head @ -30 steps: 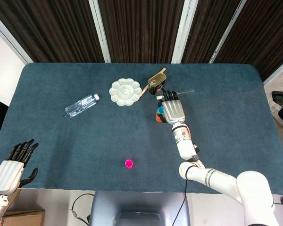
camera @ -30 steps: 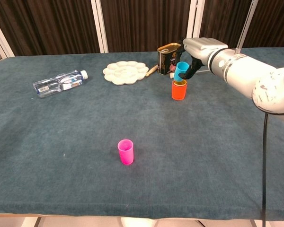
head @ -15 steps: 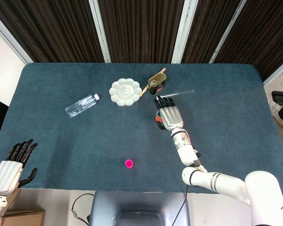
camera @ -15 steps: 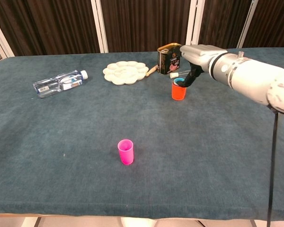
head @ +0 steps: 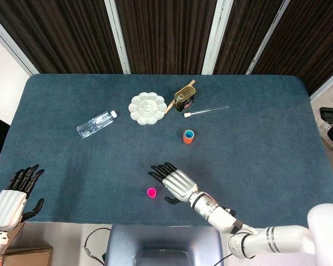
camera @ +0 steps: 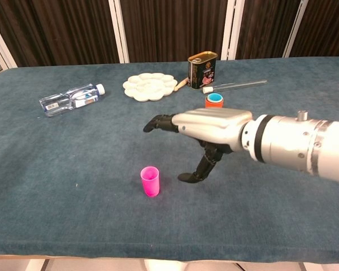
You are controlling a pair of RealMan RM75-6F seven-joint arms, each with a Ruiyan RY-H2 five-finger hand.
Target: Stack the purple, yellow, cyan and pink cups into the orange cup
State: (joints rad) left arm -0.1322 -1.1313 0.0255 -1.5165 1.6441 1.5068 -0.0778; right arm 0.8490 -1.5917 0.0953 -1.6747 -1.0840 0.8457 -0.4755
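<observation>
My right hand (head: 176,184) hovers low in the middle of the head view, palm down over the counter (head: 266,138), its fingers (camera: 158,122) spread wide and holding nothing. The thumb hangs down toward the cloth in the chest view. The pink cup (camera: 150,181) stands upright just beside that hand, toward the lower left of centre in the chest view, not touched by it. The orange cup (head: 188,136) stands well apart, above the hand in the head view, with the cyan cup (camera: 214,97) nested inside so that only its rim shows; I cannot tell what else sits within. My left hand (head: 14,195) is at the lower left corner of the head view, over the counter's front left corner, fingers apart and empty. Toward the top of the frame lie a clear bottle (head: 96,123) on its side, a white flower-shaped palette (head: 147,108), a tin can (head: 184,98) and a thin clear rod (head: 206,110).
</observation>
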